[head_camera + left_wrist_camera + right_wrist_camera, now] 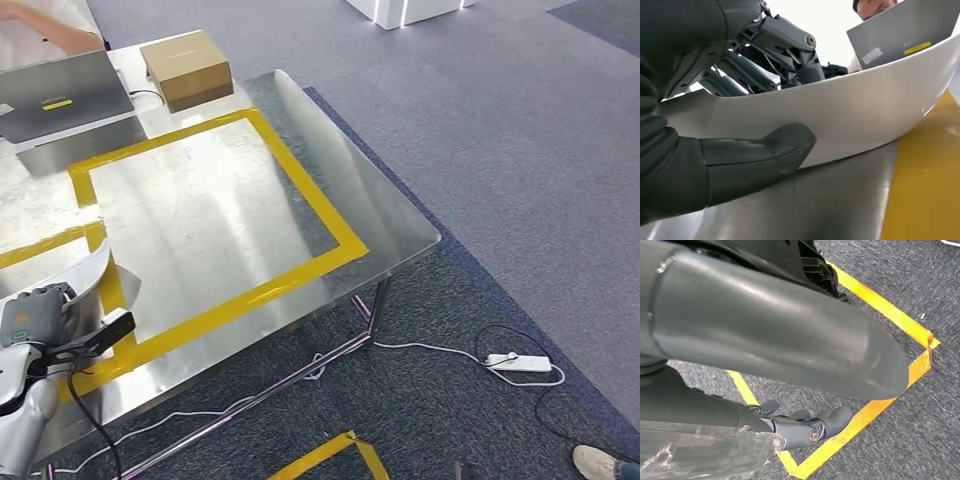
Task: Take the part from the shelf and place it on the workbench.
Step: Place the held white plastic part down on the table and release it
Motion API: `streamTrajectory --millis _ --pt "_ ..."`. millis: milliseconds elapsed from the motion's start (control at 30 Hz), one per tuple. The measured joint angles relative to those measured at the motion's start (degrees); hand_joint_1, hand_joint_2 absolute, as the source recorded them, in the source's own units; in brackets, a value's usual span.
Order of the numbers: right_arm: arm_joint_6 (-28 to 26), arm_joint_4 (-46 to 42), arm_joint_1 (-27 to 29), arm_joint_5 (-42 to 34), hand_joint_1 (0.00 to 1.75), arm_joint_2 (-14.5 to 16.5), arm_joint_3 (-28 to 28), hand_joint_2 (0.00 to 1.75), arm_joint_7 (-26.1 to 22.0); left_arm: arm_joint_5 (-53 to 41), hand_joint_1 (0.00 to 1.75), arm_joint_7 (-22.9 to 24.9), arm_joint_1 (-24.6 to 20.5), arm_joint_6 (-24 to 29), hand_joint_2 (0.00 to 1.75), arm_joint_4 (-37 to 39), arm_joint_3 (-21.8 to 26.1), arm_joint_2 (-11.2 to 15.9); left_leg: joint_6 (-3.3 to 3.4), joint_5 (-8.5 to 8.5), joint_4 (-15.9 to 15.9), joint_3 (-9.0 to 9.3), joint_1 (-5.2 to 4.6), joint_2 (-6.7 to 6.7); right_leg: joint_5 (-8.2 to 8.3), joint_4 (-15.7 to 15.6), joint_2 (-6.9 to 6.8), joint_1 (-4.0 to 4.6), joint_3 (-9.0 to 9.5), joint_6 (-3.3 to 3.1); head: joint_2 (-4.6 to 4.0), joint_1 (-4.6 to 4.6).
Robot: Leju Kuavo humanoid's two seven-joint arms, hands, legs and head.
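the metal tabletop [377, 215] carries a big rectangle of yellow tape [302, 180] across its middle, with more tape running off toward the left edge. at the far edge sit a brown cardboard box [186, 68] and, beside it toward the far left corner, a grey laptop [64, 95] with its lid up; a person's arm [45, 30] reaches in behind the laptop. on the grey carpet off the right edge lie a white power strip [519, 362] with its cables, and a shoe [596, 462] shows at the floor's corner. nothing stands between the part and the taped rectangle.

the white curved part [866, 115] is at the near left corner of the tabletop, over the tape line there. the left hand [753, 115] holds it: the wrist view shows the thick thumb [787, 147] pressed on one face and the darker fingers [749, 70] wrapped over the top edge, and the part's lower edge looks to be right at the metal surface, though contact is hard to tell. from the head view the hand is partly hidden by the wrist cover and only a slice of the part shows.

the right hand [806, 427] hangs over carpet and a yellow taped square [874, 410] on the floor, fingers curled inward with nothing in them.
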Motion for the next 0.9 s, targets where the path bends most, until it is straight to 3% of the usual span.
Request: streamTrajectory --millis 333,833,900 --pt "0.0 0.0 -0.1 0.0 0.0 0.0 0.3 0.0 -1.1 -2.3 1.75 1.7 -6.3 3.1 1.75 13.0 2.1 2.7 -0.11 0.07 0.0 0.04 -0.01 -0.01 0.01 0.1 0.02 -0.01 -0.02 -0.02 0.0 -0.01" --pt "0.0 0.0 -0.1 0.0 0.0 0.0 0.5 0.0 -4.0 -2.4 1.75 -4.4 -5.7 9.9 1.75 17.4 3.5 4.7 -0.2 0.13 0.0 0.04 0.0 0.0 0.01 0.3 0.07 -0.01 -0.14 -0.03 0.0 -0.01" --pt "0.0 0.0 -0.1 0.0 0.0 0.0 0.5 0.0 -4.2 -2.0 0.87 -5.2 -5.0 11.0 1.75 17.3 3.7 4.8 -0.2 0.13 0.0 0.04 -0.01 0.0 0.0 0.3 0.06 -0.01 -0.14 -0.04 0.0 -0.01"
